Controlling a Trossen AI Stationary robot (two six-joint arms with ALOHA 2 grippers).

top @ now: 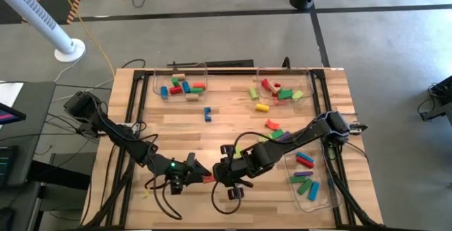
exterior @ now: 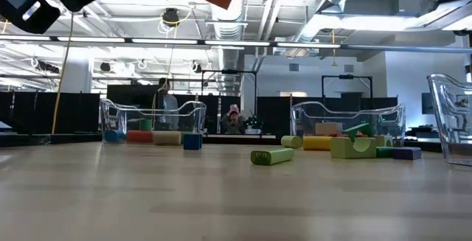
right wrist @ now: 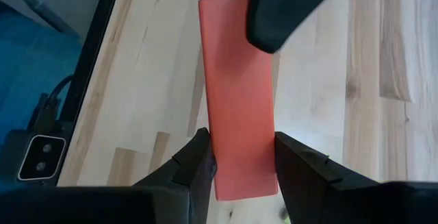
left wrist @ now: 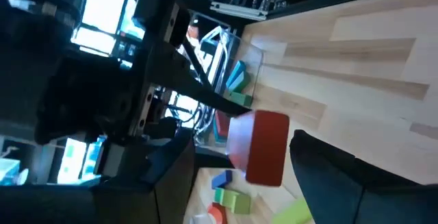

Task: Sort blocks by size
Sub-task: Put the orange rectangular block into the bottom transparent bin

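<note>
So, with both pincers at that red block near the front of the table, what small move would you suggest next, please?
Probably close the left pincer on the block's free end. The right pincer already grips the long red block from both sides, while the left one is closing on its other end, so this looks like a handover towards the tray of long blocks.

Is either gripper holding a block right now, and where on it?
The red block is held by the right gripper at one end, while the left gripper is closing on its other end.
</note>
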